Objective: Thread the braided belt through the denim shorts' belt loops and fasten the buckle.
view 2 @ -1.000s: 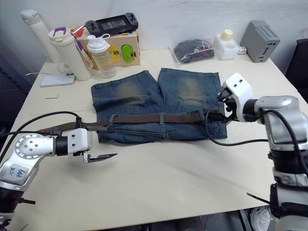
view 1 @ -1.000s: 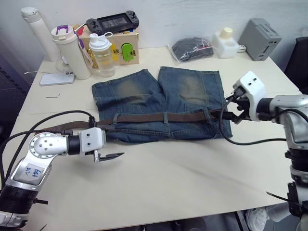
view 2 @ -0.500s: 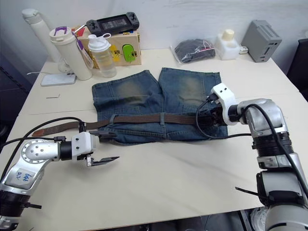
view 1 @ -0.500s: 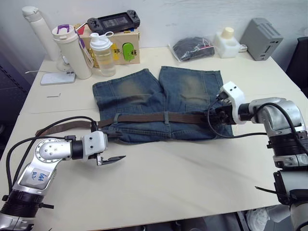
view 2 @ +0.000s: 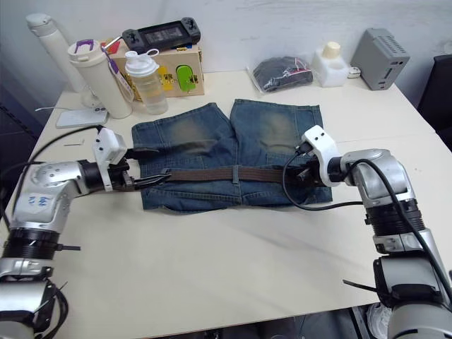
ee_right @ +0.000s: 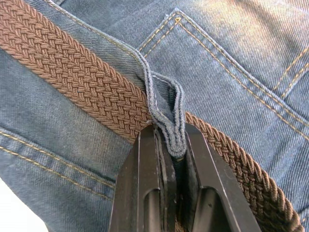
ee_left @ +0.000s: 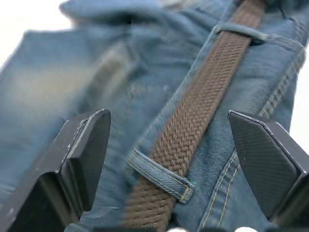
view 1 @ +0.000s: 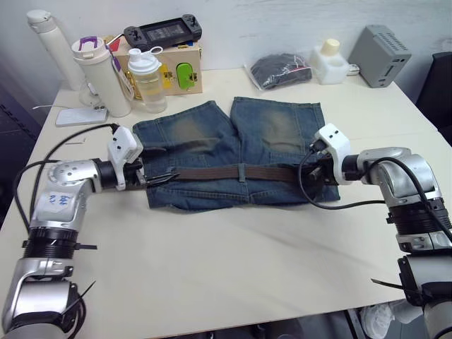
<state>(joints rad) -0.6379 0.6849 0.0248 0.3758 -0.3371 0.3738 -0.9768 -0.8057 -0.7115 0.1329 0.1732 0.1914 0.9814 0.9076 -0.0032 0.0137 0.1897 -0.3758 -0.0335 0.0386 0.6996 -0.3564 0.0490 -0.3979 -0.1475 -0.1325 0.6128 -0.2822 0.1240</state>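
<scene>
Back row, left side: a white bottle (view 1: 46,37), a tumbler with a purple lid (view 1: 100,74), a shaker bottle (view 1: 147,73), a wooden box (view 1: 180,68) with a handheld game console (view 1: 159,30) on top, and a phone (view 1: 79,116) lying flat.
Left gripper (view 1: 161,179): at the left end of the waistband, fingers spread wide – the left wrist view shows them either side of the belt, holding nothing.
Denim shorts (view 1: 233,152): flat on the table (view 1: 233,268), legs pointing to the back, waistband towards the robot.
Braided belt (view 1: 233,172): runs along the waistband from the left gripper to the right one, passing under the belt loops (ee_left: 161,174); its ends and buckle cannot be made out.
Right gripper (ee_right: 172,159): at the right end of the waistband, fingers closed tight on one belt loop – pinching it up off the belt.
Back row, right side: a black bundle in a clear bag (view 1: 281,69), a white jug (view 1: 330,61), a grey box (view 1: 382,45).
</scene>
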